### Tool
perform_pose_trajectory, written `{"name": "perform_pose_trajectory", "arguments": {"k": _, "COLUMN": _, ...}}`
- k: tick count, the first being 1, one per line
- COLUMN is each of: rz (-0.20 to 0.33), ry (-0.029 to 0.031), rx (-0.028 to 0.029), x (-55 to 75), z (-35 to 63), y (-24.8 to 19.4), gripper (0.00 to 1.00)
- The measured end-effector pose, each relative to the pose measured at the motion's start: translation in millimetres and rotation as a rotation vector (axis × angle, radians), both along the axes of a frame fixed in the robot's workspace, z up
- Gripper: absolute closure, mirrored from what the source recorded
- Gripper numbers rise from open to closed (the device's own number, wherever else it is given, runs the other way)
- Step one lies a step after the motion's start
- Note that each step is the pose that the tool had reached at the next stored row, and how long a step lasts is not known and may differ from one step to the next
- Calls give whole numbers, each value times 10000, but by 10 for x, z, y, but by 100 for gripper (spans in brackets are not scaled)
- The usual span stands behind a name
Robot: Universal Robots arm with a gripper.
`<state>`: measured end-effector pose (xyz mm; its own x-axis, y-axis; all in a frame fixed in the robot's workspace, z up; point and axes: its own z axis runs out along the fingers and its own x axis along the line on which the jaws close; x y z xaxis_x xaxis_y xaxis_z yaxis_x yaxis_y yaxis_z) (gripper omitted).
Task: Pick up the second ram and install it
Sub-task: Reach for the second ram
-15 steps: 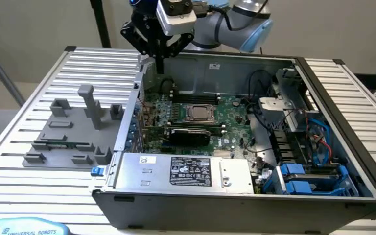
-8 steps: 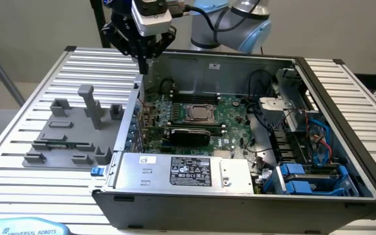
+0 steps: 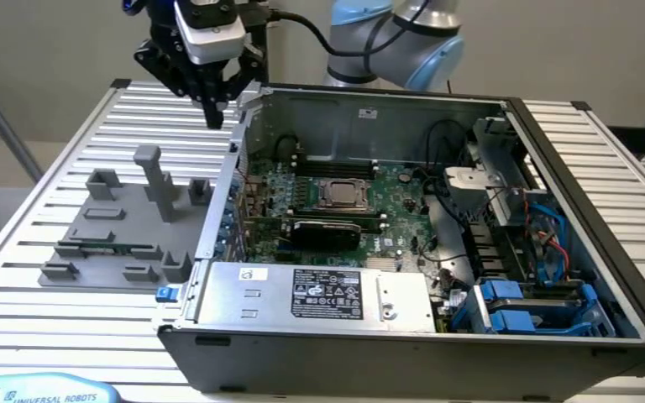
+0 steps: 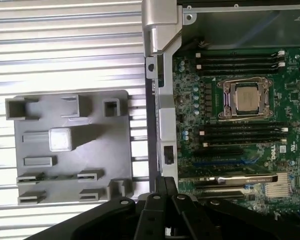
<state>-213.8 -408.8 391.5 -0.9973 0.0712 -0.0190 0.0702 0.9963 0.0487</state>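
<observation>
Gripper [image 3: 215, 116] at upper left of frame, fingers [image 3: 208, 99] together.
Second ram [image 3: 104, 248] lies in grey tray [image 3: 76, 225] on counter [image 3: 31, 168], lower left.

Ext cam sits high, angled down on PC case [image 3: 379, 117] w/ grey tray [image 3: 110, 243] at its 9 o'clock; wrist cam, above gripper [image 3: 215, 116] at case's 10 o'clock, faces straight down from well up, sharing tray, case & CPU socket [image 4: 247, 100].
</observation>
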Motion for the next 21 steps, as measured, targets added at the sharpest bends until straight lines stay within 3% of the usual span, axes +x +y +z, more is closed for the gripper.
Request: {"name": "perform_pose_trajectory", "arguments": {"k": 21, "rz": 0, "ry": 0, "rx": 0, "x": -955, "z": -133, "y": -96, "gripper": 89}}
